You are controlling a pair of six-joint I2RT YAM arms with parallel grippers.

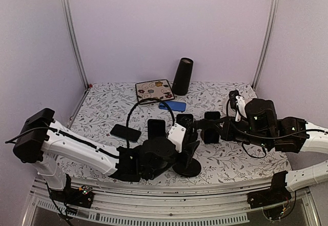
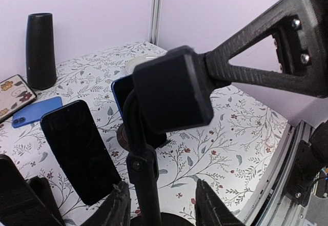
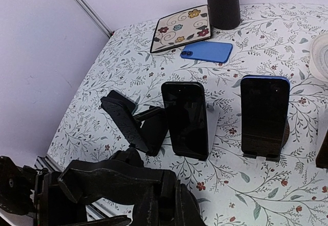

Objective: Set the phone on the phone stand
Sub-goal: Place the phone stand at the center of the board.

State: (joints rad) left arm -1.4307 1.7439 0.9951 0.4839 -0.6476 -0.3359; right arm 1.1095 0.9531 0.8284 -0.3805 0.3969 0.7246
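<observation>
The black phone stand has a round base (image 1: 187, 167), a thin pole (image 2: 142, 169) and a square head (image 2: 173, 90). My left gripper (image 2: 161, 185) is open, one finger on each side of the pole just below the head, the pole close to the left finger. My right gripper (image 3: 169, 203) is shut on the stand's head, reaching in from the right (image 1: 214, 126). Neither gripper holds a phone. A black phone (image 3: 187, 118) leans on a white holder, a blue-cased phone (image 3: 264, 116) stands upright beside it, and a blue phone (image 3: 207, 52) lies flat farther back.
A black folding stand (image 3: 133, 121) sits left of the black phone. At the back are a flower-patterned mat (image 1: 155, 90) and a tall black cylinder (image 1: 183, 76). A white round object (image 3: 320, 49) is at the right edge. A metal frame rail runs along the table's near edge.
</observation>
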